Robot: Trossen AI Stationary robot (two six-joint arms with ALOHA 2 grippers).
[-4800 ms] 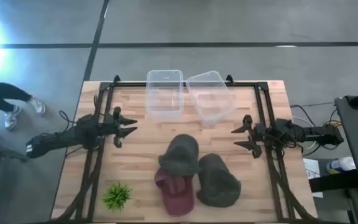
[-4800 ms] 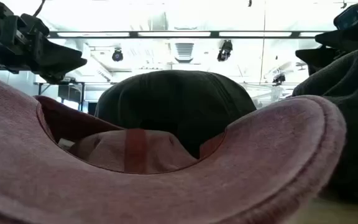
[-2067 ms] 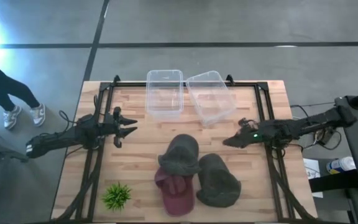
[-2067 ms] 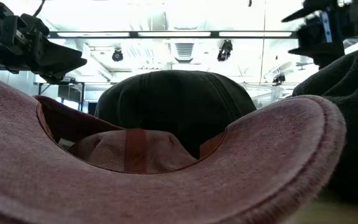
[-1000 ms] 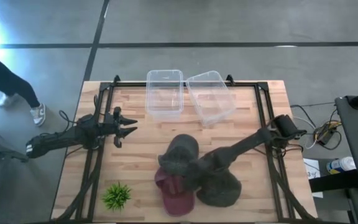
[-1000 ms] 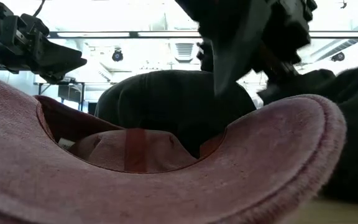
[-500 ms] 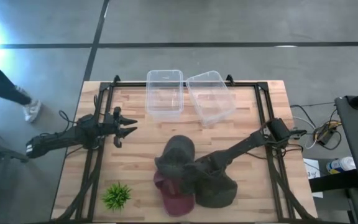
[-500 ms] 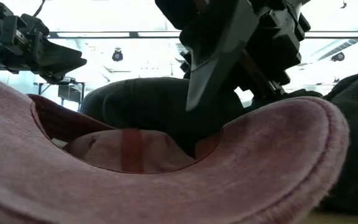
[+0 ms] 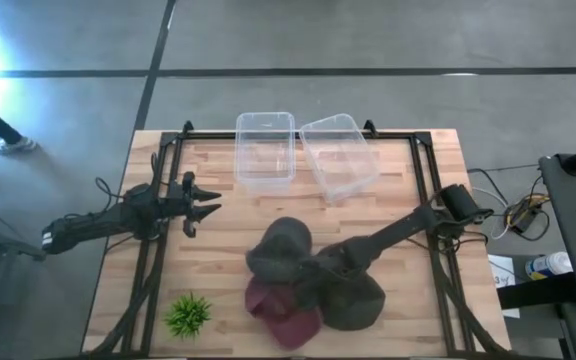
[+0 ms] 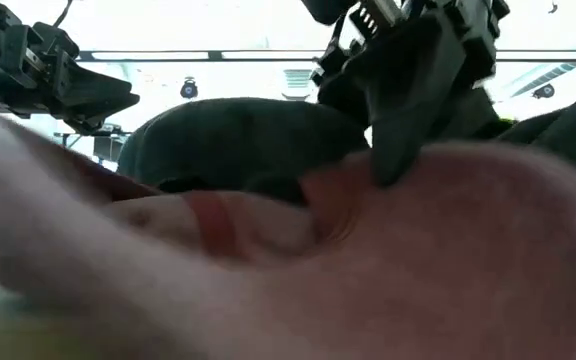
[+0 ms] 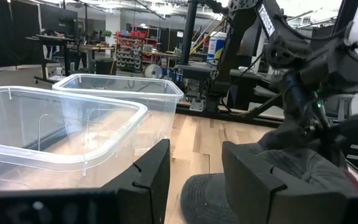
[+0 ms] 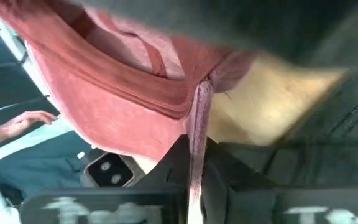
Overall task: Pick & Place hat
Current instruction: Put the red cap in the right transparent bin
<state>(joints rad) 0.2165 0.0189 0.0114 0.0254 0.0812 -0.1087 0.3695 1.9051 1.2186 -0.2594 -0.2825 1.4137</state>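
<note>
Three hats lie bunched near the table's front middle: a red hat point(image 9: 283, 312), a dark hat point(image 9: 276, 250) behind it and a second dark hat point(image 9: 356, 295) to its right. My right gripper point(image 9: 306, 280) reaches in from the right between them and is shut on the red hat point(image 12: 123, 106). The dark hat's near edge overlaps the red hat. My left gripper point(image 9: 208, 210) waits open at the table's left, clear of everything. My right gripper pinches the edge of the red hat's opening point(image 12: 196, 115) between its two fingers, a thin fold of the cloth standing in the gap. The fingers point(image 10: 393, 150) come down from above, slanting in from the table's right. Whether the hat is clear of the table I cannot tell.
Two clear plastic bins point(image 9: 265, 148) point(image 9: 338, 155) stand side by side at the table's far edge. A small green plant point(image 9: 188, 315) sits at the front left. A person's feet point(image 9: 8, 145) show on the floor to the left.
My right gripper has shut on the red hat's edge after coming down among the hats. The red hat has shifted and spread a little toward the right. The dark hat behind it has slid slightly toward the table's left.
</note>
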